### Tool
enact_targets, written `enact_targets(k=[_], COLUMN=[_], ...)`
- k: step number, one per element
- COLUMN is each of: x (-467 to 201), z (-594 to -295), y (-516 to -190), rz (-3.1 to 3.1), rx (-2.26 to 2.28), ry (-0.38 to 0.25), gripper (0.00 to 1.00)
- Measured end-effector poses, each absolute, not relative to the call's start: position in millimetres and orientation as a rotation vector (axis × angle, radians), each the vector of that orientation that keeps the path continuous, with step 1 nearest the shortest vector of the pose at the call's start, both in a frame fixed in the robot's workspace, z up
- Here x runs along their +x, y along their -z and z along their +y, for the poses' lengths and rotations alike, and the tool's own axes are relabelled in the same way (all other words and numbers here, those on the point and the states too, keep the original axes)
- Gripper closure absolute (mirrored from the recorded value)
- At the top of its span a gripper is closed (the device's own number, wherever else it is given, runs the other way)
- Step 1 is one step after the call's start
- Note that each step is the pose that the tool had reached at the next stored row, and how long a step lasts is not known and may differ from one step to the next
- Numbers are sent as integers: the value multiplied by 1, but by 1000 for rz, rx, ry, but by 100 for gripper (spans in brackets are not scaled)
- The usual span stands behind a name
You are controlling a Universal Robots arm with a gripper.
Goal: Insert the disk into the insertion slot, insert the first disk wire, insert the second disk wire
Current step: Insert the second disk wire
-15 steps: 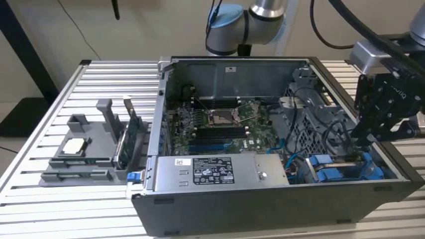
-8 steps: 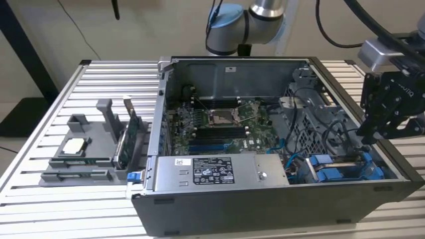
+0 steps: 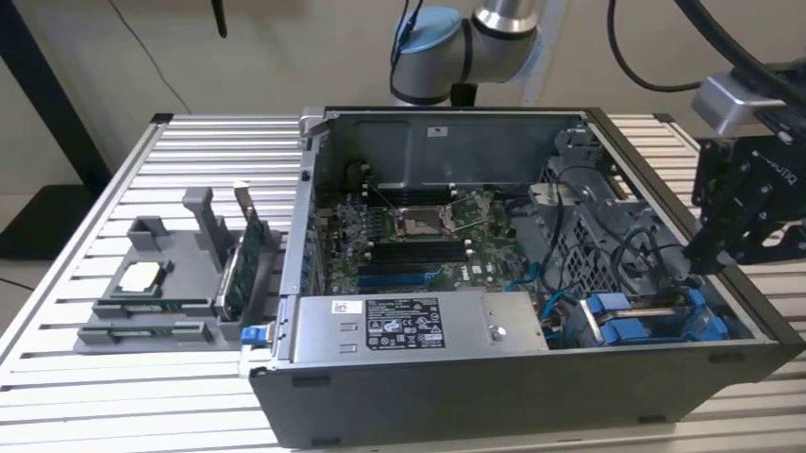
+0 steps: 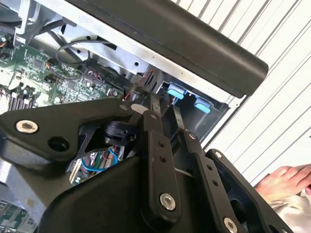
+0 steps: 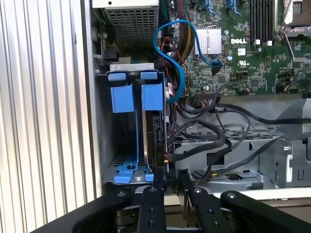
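Disk (image 5: 159, 141), a dark-edged rectangular hard drive in a bright blue plastic carrier, stands on edge inside the biggest thing here, the open dark grey metal computer case (image 3: 504, 396). Within that case, the grey rectangular insertion slot (image 5: 103, 136) with blue clip tabs holds it, so seating looks done or nearly so (how deep it sits I cannot tell). I judge the disk dense for its size, rigid, slick on its metal faces and unkind to knocks. The blue carrier's edges are the sane place to grip, never the circuit side. A thin blue cable (image 5: 170, 53) loops loose beside the bay; I cannot trace its ends. The black two-finger gripper (image 5: 171, 177) hovers just off the disk's near end, set narrow, with a slim gap and nothing seen in it.
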State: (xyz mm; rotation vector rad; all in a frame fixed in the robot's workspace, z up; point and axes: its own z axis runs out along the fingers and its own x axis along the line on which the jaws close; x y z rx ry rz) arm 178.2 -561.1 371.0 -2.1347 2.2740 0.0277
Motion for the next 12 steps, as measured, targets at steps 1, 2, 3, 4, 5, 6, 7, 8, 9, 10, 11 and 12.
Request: enact_targets(k=[1,2,3,4,5,6,7,8,9,10,11,12], x=[178,178,179,178,179,179,179,179,179,179,179,179], z=[-562,-562,-563,-563,-563,-563,-563,-563,-563,-563,-563,-563], y=[-371,-371,-371,-371,-371,-370,-370,-370,-370,-370,-370,-370], rz=[2277,2279,2283,2287,2293,2301,2311,2321,2331,2340,2348,2354], rx=[-2133,-2131,-2128,-2123,-2117,-2109,-2098,-2085,-2074,-2063,-2054,-2047], ry=[-29,-30,-30,-31,-31,-31,-32,-32,-33,-33,-34,-34], gripper=[73,73,73,73,73,73,73,73,73,75,75,83])
